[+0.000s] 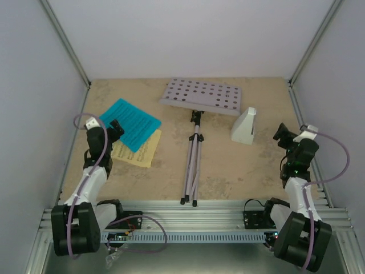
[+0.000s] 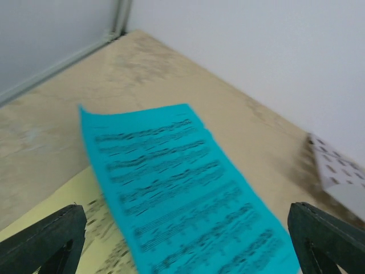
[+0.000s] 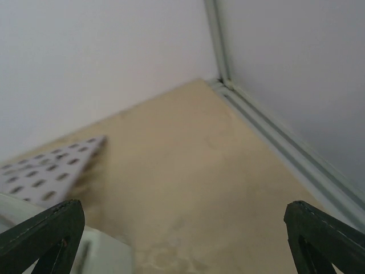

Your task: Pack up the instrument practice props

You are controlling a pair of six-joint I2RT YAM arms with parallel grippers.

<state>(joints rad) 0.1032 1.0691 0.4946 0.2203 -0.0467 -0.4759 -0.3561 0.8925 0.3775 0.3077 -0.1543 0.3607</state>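
Observation:
The white perforated music stand (image 1: 202, 96) lies flat on the table, its thin tripod (image 1: 193, 165) pointing toward the arms. Left of it, a cyan music sheet (image 1: 130, 124) overlaps a yellow music sheet (image 1: 140, 149). The small white metronome (image 1: 244, 126) stands upright to the right of the stand. My left gripper (image 1: 114, 132) hovers open at the cyan sheet's near left edge; in its wrist view the cyan sheet (image 2: 177, 194) fills the space between the fingers of the left gripper (image 2: 188, 234). My right gripper (image 1: 283, 134) is open and empty, right of the metronome (image 3: 68, 257).
White enclosure walls close in the table on three sides, with metal posts in the far corners (image 1: 88, 84). A slotted aluminium rail (image 1: 194, 220) carries the arm bases at the near edge. A corner of the stand's desk (image 3: 51, 171) shows in the right wrist view.

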